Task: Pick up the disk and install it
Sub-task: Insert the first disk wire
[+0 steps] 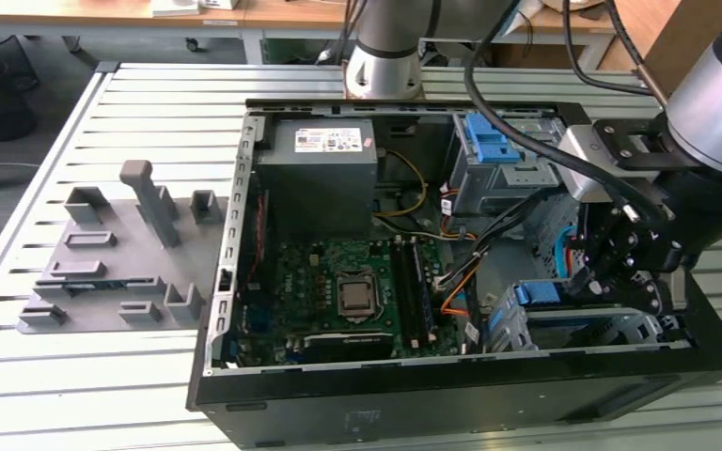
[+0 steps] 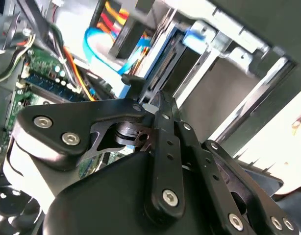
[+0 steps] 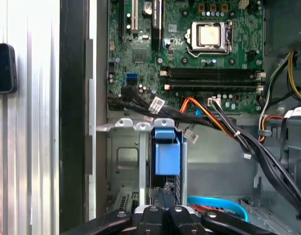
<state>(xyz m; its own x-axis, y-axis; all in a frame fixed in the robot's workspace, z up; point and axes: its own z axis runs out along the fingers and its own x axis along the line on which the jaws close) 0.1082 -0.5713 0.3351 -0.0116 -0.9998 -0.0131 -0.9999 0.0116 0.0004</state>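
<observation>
Robotics lab, slatted metal bench [image 1: 35, 395], opened computer case [image 1: 462, 376]

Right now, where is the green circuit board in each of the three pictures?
Exterior view: the green circuit board lies flat in the middle of the open case, below the grey power box.
First wrist view: the board lies beyond the cable bundle, around the silver processor socket.
Second wrist view: a strip of it shows beside the loose cables.
Shared landmark: the orange cable at the board's edge.
</observation>
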